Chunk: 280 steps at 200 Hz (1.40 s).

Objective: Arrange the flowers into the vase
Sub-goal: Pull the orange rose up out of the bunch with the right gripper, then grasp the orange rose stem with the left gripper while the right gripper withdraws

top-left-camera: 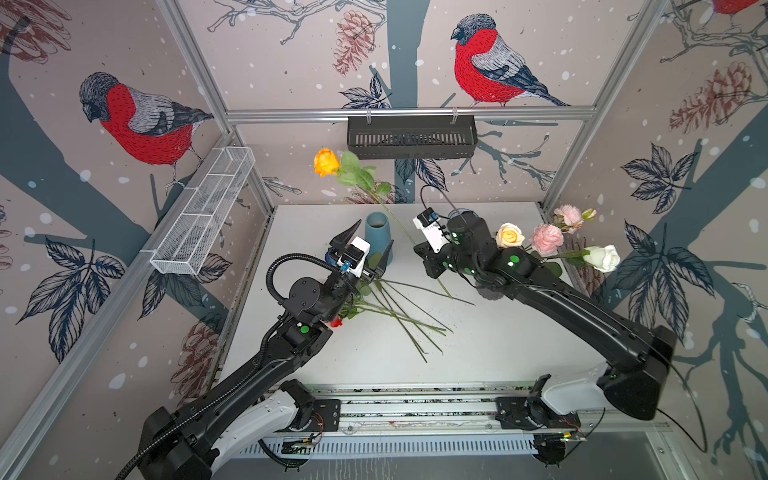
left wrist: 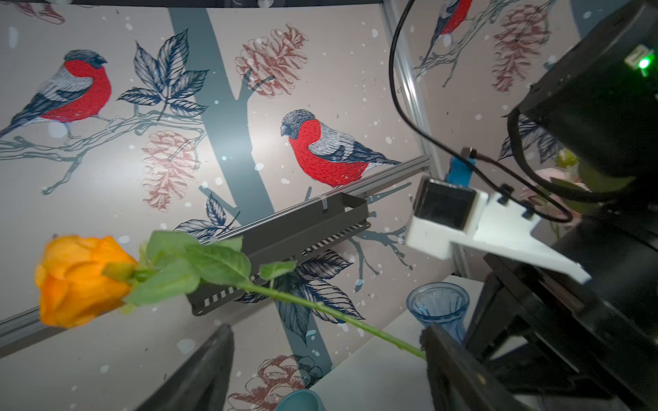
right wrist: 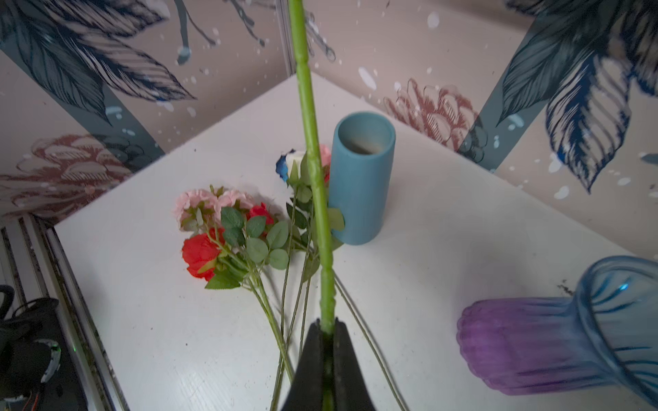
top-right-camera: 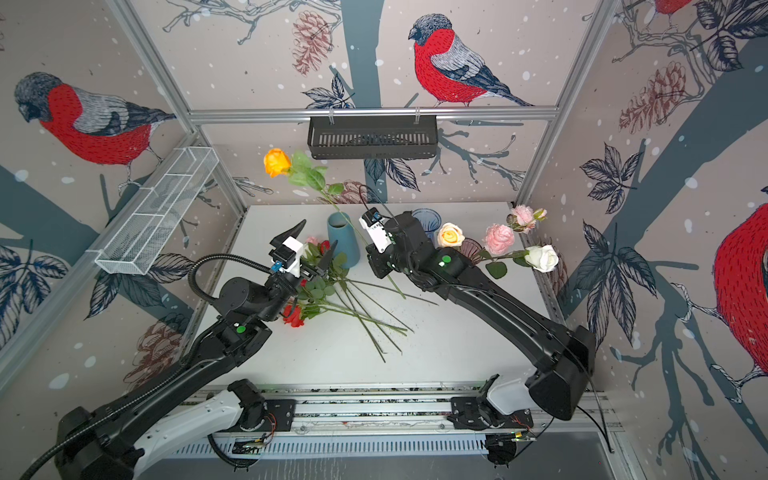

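My right gripper [right wrist: 327, 325] is shut on the thick green stem of an orange rose [top-left-camera: 326, 161], low on the stem. The rose leans up and back over the teal vase [top-left-camera: 377, 237], its head high near the back wall. My left gripper [top-left-camera: 369, 248] stands open just in front of that vase, above the pile of flowers [right wrist: 231, 235] lying on the table; nothing is between its fingers. In the left wrist view the orange rose [left wrist: 82, 281] crosses above the open left gripper [left wrist: 327, 359]. A blue-and-purple glass vase [right wrist: 534, 345] stands behind my right arm.
A peach rose [top-left-camera: 510, 235], pink carnations [top-left-camera: 547, 239] and a white rose [top-left-camera: 602, 257] stick out at the right behind my right arm, their stems hidden. A black basket [top-left-camera: 411, 137] hangs on the back rail. A white wire basket [top-left-camera: 203, 212] hangs on the left wall.
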Each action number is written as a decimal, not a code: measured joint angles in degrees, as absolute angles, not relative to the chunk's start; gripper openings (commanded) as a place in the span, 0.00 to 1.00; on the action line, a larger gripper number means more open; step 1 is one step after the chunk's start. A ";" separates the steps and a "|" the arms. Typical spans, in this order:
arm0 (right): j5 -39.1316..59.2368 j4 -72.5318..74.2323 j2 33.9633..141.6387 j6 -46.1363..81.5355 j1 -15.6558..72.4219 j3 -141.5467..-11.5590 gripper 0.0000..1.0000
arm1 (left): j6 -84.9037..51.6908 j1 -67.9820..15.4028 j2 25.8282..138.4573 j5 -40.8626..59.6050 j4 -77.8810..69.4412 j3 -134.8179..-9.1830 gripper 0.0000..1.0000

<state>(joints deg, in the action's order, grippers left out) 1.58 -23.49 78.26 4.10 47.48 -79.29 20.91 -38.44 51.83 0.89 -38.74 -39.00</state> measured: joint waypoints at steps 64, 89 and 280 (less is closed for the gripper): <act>7.14 -1.17 59.05 -8.97 49.74 -56.58 0.00 | 5.32 -27.35 58.04 30.09 -42.24 -42.46 0.80; 7.60 3.14 58.30 -10.94 50.85 -55.27 0.00 | -8.05 -22.44 63.16 41.19 -53.89 -42.46 0.79; 8.40 6.48 66.08 -10.41 52.82 -56.97 0.36 | -40.14 -18.35 71.26 59.07 -84.95 -46.15 0.00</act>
<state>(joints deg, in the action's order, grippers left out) 8.40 6.48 66.08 -10.41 52.82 -56.97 -40.14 -18.35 71.26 59.07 -84.95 -46.15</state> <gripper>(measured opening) 0.099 0.071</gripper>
